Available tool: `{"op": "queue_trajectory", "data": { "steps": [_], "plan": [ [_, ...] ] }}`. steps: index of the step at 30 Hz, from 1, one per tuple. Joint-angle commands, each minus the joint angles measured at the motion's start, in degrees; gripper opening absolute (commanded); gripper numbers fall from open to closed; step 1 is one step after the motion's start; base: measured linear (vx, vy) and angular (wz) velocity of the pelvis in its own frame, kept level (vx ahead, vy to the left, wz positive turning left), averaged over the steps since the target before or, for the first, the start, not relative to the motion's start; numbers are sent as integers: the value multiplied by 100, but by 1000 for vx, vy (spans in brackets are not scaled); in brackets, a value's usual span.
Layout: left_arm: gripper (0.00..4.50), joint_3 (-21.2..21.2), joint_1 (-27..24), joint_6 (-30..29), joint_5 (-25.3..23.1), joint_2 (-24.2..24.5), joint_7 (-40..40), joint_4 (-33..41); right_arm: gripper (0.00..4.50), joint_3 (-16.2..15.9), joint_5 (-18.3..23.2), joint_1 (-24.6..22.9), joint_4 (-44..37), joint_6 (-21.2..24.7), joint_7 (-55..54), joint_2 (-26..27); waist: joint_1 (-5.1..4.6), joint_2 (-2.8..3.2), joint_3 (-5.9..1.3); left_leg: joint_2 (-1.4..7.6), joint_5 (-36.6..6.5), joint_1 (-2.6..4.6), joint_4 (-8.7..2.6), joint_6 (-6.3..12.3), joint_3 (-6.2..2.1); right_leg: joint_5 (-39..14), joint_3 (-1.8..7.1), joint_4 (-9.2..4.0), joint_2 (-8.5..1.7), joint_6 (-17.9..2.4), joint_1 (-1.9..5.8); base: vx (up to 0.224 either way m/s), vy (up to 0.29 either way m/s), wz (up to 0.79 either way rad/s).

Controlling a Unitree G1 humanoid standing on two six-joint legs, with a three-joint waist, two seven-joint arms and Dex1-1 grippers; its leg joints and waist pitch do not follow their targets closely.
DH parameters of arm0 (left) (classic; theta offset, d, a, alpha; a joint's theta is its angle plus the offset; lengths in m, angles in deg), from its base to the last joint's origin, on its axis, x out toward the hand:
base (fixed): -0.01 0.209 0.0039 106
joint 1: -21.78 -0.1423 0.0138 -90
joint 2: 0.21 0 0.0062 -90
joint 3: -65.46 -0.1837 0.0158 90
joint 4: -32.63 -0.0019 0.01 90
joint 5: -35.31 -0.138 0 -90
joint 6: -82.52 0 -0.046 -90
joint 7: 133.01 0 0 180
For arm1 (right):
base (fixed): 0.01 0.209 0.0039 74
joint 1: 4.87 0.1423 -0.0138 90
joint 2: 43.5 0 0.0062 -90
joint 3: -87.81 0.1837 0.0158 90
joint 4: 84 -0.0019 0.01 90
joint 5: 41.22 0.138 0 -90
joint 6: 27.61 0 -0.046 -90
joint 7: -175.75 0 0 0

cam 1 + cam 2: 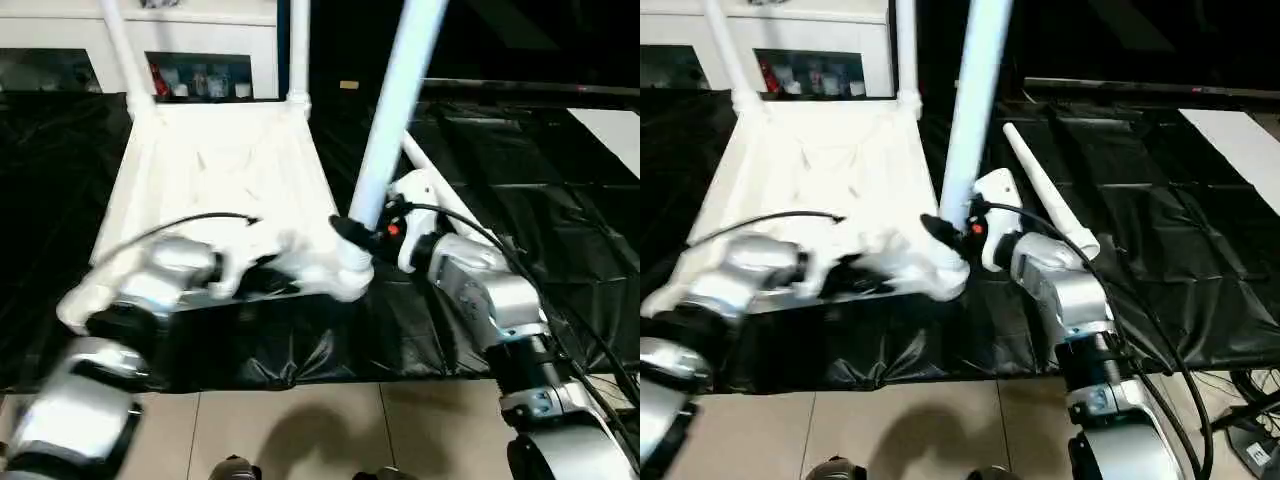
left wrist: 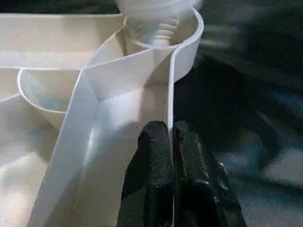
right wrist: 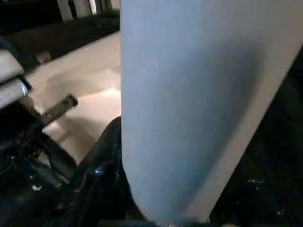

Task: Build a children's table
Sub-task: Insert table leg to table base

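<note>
Nearest the camera, the two silver forearms reach forward over the black-covered surface (image 1: pixel 560 230) toward the upturned table top (image 1: pixel 215 170). On the left, the left end effector (image 2: pixel 170 137) is closed, its black fingers pinching the thin raised rim just short of the near right corner socket (image 1: pixel 350 275). To its right, the right end effector (image 1: pixel 362 235) grips the third leg (image 1: pixel 395 95) low on its shaft, black fingers on either side of it. That leg rises up and away, leaning somewhat to the right, its foot at the socket. Two legs already stand in the far corners; a fourth leg (image 1: pixel 1045 195) lies loose on the surface, tapering away from the robot. Judging by this, leg three is being seated; next it likely needs righting and turning or pressing home while the rim is held.
</note>
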Motion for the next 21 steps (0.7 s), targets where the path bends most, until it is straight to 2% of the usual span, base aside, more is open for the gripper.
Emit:
{"op": "queue_trajectory", "data": {
  "steps": [1,2,5,10,14,18,21],
  "plan": [
    [0,115,-81,94,60,-142,-149,136,190,8,-92,124,109,-111,3,-80,19,60,-550,123,-1263,60,-406,-152,-29,-1487,332,-462,-426,-1056,345,0,0,0],
    [0,99,-100,78,46,-177,-154,201,190,-29,-157,146,206,-178,-1,-111,22,79,-555,123,-1222,51,-406,-137,-32,-1415,332,-454,-426,-1056,348,0,0,0],
    [0,62,-146,40,-2,-193,-183,298,190,-40,-200,166,313,-242,-12,-138,9,68,-549,125,-1257,56,-411,-137,-30,-1402,328,-452,-416,-1059,347,0,0,0],
    [0,1,-222,-26,-68,-166,-135,400,190,-25,-254,204,570,-354,-10,-184,2,87,-548,124,-1347,75,-409,-125,-31,-1532,324,-476,-413,-1042,335,0,0,0],
    [0,-44,-237,-38,-116,-111,-62,413,190,16,-236,222,697,-370,-1,-161,2,92,-556,125,-1325,66,-411,-118,-33,-1392,323,-454,-409,-1087,342,0,0,0],
    [0,-25,-224,-70,-155,-84,-91,424,190,148,-97,191,795,-368,65,-92,-5,91,-552,124,-1371,67,-411,-111,-33,-1448,324,-464,-414,-1088,342,0,0,0],
    [0,73,-190,-245,-85,-120,-103,462,190,472,185,112,931,-473,9,19,-4,99,-556,127,-1374,69,-409,-111,-31,-1412,324,-460,-420,-1131,342,0,0,0]
  ]
}}
